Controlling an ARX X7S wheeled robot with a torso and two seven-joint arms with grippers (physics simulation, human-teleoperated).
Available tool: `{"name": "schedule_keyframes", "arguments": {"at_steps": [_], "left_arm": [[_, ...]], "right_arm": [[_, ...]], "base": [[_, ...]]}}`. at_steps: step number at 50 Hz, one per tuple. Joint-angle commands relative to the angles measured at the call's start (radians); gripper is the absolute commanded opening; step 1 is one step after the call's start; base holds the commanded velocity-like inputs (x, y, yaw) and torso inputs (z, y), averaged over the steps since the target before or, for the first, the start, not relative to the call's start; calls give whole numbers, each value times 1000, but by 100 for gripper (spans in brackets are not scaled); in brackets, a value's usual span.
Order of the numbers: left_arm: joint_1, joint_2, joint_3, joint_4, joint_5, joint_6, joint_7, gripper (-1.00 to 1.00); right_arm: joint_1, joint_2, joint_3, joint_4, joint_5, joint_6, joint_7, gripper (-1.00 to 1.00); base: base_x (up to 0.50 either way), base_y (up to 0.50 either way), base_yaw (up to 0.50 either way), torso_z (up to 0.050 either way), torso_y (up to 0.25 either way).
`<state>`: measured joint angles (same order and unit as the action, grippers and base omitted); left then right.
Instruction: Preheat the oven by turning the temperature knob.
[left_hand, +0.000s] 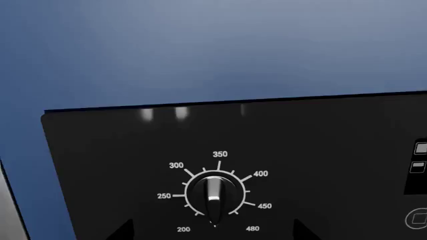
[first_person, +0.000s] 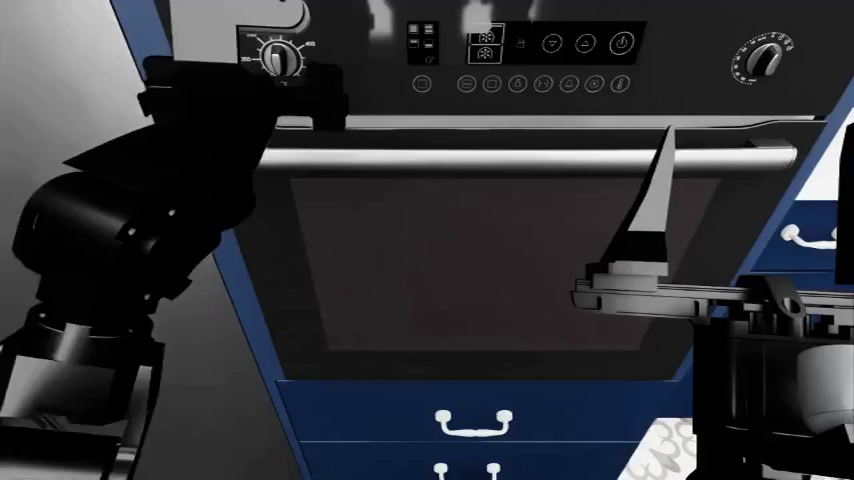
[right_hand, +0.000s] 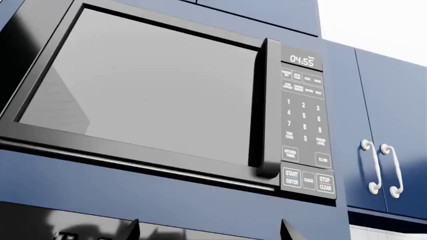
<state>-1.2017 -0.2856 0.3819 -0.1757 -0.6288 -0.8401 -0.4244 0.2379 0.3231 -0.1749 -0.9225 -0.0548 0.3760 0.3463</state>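
The black oven (first_person: 507, 260) fills the head view, with a long silver bar handle (first_person: 534, 157) and a control panel display (first_person: 554, 44). The temperature knob (left_hand: 213, 194) has white numerals from 200 to 480, and its silver ridge points straight down between 200 and 480. It also shows in the head view (first_person: 280, 57) at the panel's left end. My left gripper (left_hand: 213, 233) is open, its dark fingertips (left_hand: 123, 231) wide to either side of the knob and short of it. My right gripper (right_hand: 209, 233) is open and empty, pointing up, one finger (first_person: 650, 200) in front of the oven door.
A similar black knob (first_person: 765, 60) with white dashes sits at the panel's right end. A microwave (right_hand: 153, 95) is mounted above, beside blue cabinets with white handles (right_hand: 380, 167). Blue drawers (first_person: 474, 425) lie below the oven. My left arm (first_person: 147, 220) covers the oven's left edge.
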Motion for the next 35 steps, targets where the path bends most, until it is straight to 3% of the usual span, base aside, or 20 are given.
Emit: {"name": "schedule_keyframes", "arguments": {"at_steps": [1,35], "left_arm": [[-19,8,9,-39,12,24,14,100],[-55,37,36,-200,48,113,61,100]], "right_arm": [[1,3,-3,-1,0,4,3,100],[3,11,-8,-4,4,12,14,100]], "base": [[0,0,0,0,0],[0,0,0,0,0]]}}
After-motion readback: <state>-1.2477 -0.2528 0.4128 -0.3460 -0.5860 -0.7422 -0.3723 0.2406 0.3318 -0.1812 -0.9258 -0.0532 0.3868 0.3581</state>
